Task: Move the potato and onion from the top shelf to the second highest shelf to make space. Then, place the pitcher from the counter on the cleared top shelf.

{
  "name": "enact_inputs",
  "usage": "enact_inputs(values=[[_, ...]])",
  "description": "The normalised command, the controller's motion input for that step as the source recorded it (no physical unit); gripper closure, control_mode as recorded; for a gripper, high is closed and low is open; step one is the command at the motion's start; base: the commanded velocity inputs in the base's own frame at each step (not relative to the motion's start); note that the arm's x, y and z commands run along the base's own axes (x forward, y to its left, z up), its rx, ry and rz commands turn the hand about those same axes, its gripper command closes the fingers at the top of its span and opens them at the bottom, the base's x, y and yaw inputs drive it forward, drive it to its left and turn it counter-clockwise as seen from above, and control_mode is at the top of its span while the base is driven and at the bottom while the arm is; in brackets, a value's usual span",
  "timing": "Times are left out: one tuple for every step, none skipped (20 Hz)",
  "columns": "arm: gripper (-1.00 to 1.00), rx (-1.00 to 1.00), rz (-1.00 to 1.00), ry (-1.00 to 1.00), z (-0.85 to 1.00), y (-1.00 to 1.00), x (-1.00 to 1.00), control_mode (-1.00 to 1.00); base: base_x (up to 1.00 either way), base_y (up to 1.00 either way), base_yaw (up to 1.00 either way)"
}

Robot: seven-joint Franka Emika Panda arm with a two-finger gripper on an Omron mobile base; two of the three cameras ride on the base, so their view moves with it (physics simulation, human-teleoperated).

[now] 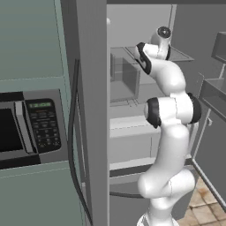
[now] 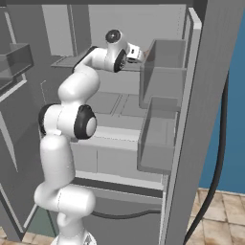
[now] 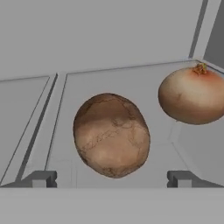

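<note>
Claw [image 3: 111,178] spread wide, fingertips straddling the potato [image 3: 111,134] on the top shelf [image 3: 131,81], apparently lined up to grasp; onion [image 3: 192,95] just beside.

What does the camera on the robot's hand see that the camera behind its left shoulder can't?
The hand view alone shows the potato close ahead, centred between the open claw's tips, with the onion apart from it, further back on the right, both on the top shelf. The left base view alone shows the white arm reaching into the fridge, plus a microwave. Both share the pale grey fridge interior.
</note>
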Motion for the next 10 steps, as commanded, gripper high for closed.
enact_inputs(values=[[-1.0,0.0,0.0,0.01,-0.11,-0.01,0.51,-1.0,0.0,0.0,0.0],[-1.0,0.0,0.0,0.02,-0.1,-0.01,0.51,-1.0,0.0,0.0,0.0],[-1.0,0.0,0.0,0.01,-0.1,-0.03,0.51,-1.0,0.0,0.0,0.0],[-1.0,0.0,0.0,0.01,-0.1,-0.04,0.5,-1.0,0.0,0.0,0.0],[-1.0,0.0,0.0,0.02,-0.09,-0.04,0.49,-1.0,0.0,0.0,0.0],[-1.0,0.0,0.0,0.02,-0.09,-0.04,0.49,-1.0,0.0,0.0,0.0],[-1.0,0.0,0.0,0.01,-0.09,-0.06,0.47,-1.0,0.0,0.0,0.0],[-1.0,0.0,0.0,0.01,-0.08,-0.06,0.46,-1.0,0.0,0.0,0.0],[-1.0,0.0,0.0,0.01,-0.08,-0.06,0.46,-1.0,0.0,0.0,0.0],[-1.0,0.0,0.0,0.02,-0.09,-0.04,0.46,-1.0,0.0,0.0,0.0]])
